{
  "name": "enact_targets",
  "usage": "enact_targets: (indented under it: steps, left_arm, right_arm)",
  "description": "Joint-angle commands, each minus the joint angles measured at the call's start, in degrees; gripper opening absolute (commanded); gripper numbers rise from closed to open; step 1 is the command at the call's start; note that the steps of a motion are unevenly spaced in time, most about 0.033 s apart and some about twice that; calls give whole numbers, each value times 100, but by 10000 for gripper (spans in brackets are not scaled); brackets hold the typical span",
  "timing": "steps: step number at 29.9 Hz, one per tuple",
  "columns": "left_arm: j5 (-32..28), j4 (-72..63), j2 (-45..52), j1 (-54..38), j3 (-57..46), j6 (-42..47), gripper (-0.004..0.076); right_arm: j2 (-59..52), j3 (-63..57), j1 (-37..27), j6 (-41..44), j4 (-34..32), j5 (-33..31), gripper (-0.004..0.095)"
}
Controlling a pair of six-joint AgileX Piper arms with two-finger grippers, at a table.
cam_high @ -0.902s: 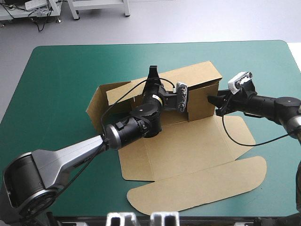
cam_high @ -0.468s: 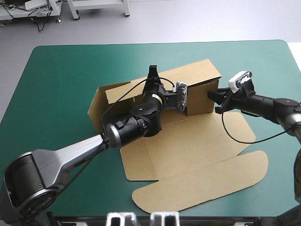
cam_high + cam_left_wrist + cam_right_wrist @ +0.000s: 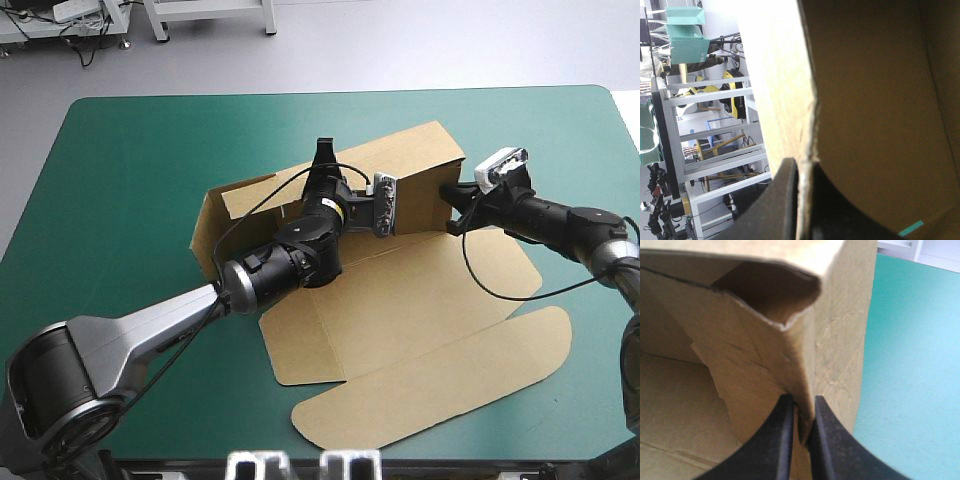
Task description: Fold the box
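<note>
Here, left pincer (image 3: 801,170), right pincer (image 3: 803,407), pinching box (image 3: 400,300)

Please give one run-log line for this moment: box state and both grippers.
box: far walls raised, lid flat | left gripper: shut on a raised wall | right gripper: shut on right end wall
</note>
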State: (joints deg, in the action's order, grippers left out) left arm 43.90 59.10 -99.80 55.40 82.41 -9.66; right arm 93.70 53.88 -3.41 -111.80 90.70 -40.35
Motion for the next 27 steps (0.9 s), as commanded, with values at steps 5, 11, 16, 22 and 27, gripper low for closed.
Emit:
enact_targets:
  steps: [5, 11, 16, 22, 27]
  left_arm:
    - [-605, -611, 96, 142, 51, -58, -10]
    - [-510, -610, 96, 142, 51, -47, -10]
    - [-469, -565, 96, 142, 51, -5, -9]
    - [-576, -290, 96, 142, 51, 39, 115]
    - [-688, 396, 96, 142, 51, 1210, 356]
  right_arm:
    - [-441, 158, 551, -71, 274, 586, -1]
    - [-540, 158, 551, -21, 251, 465, -1]
    - [-540, 158, 551, 360, 22, 431, -1]
    - [-540, 158, 551, 754, -443, 380, -1]
    - [-540, 158, 551, 907, -542, 380, -1]
